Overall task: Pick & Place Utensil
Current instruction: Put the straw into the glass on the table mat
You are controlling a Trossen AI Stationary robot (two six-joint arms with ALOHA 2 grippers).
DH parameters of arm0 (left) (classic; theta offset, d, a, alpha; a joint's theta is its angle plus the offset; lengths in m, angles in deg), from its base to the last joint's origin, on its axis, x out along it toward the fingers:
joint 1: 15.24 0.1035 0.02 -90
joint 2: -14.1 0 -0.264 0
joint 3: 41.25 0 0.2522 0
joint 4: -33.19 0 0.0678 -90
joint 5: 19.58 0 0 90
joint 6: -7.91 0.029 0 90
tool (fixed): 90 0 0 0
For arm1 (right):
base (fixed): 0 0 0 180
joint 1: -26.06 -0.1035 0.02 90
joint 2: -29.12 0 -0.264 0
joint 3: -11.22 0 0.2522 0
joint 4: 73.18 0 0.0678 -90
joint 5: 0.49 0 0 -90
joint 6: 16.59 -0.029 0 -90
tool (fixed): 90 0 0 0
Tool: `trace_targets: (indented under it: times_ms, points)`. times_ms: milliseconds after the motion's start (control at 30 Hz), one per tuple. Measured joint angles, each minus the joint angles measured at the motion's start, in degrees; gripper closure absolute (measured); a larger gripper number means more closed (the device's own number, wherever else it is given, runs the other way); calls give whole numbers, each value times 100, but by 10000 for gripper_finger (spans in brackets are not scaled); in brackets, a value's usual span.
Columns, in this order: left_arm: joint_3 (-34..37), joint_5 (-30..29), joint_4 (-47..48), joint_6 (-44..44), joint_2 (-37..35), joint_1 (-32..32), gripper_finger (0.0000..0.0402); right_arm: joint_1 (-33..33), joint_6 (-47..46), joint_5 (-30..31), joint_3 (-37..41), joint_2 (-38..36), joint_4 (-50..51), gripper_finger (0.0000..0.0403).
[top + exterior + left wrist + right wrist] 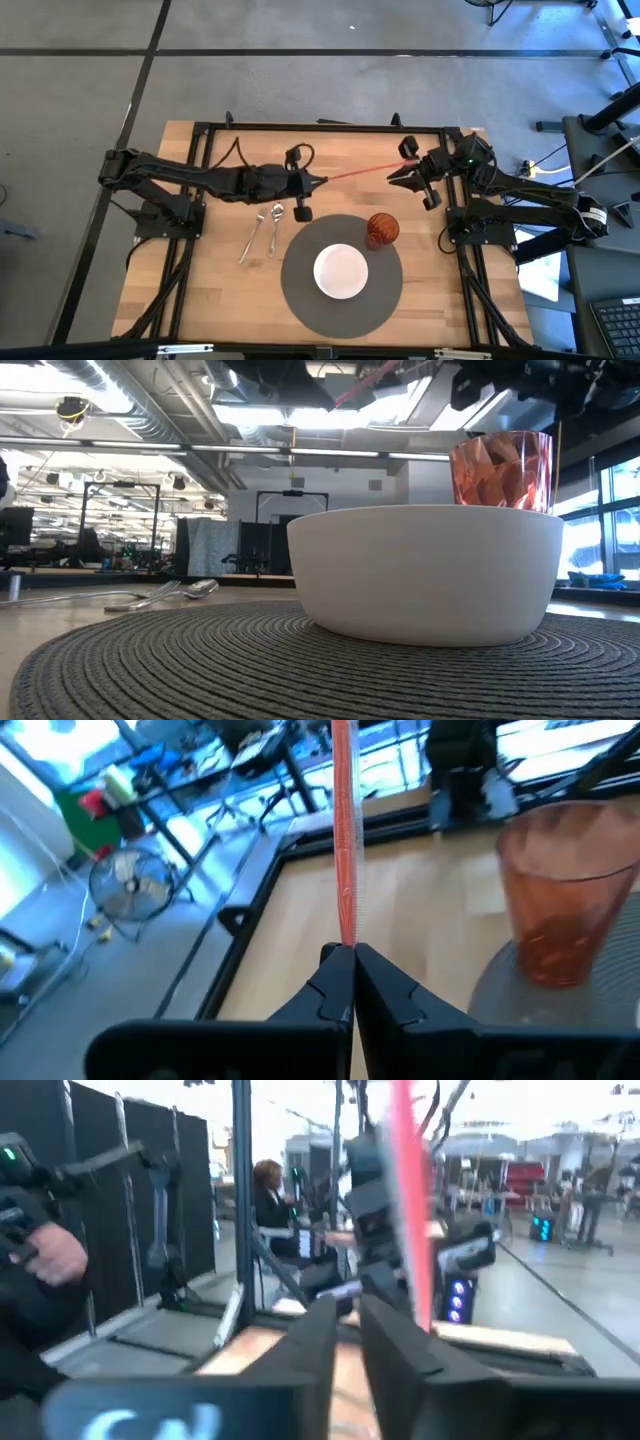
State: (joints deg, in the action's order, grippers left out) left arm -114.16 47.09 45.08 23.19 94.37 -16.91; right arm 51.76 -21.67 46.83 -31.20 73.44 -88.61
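Left gripper (352,965): fingers pinched tight on one end of a red straw (344,840), held above the table behind the mat.

Right gripper (408,172): raised at the straw's far end, its fingers a narrow gap apart; the straw runs just beside them, and whether they touch it cannot be told.

Straw: spans the air between the two grippers, pink-red, thin and probably flexible.

Near items, front of table: white bowl (341,271) at the centre of a round grey mat (300,300). Orange tumbler (381,230) upright on the mat's back right edge.

Further left, off the mat: fork (251,238) and spoon (275,225) lying side by side on the wood, untouched.

Risks, as judged: a straw gripped at one end may bend or swing, miss the tumbler's mouth and tip the cup. If both grippers pull at once it could kink or slip free.
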Motion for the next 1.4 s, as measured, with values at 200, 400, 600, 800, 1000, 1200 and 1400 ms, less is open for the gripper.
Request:
trace_targets:
  times_ms: [200, 400, 600, 800, 1000, 1200, 1400]
  points:
    - [0, -327, -516, 312, 2, -404, 400, 2, -776, -79, 0, -16, -1173, 236]
    - [0, -405, -779, 274, 2, -525, 400, 2, -1200, -77, -2, -39, -2035, 122]
    - [0, -411, -885, 200, 68, -449, 400, 2, -763, 105, -2, -37, -2100, 84]
    - [-2, -370, -907, 47, 154, -260, 400, -2, -649, 151, -2, -35, -2536, 98]
    - [2, -237, -1044, 36, 437, -104, 400, 2, -622, 505, -2, -14, -2627, 126]
    - [2, -261, -1163, 137, 616, -79, 400, 0, -627, 581, -2, 31, -2624, 152]
    - [2, -269, -1168, 152, 616, -79, 400, 0, -625, 603, -2, 28, -2623, 190]
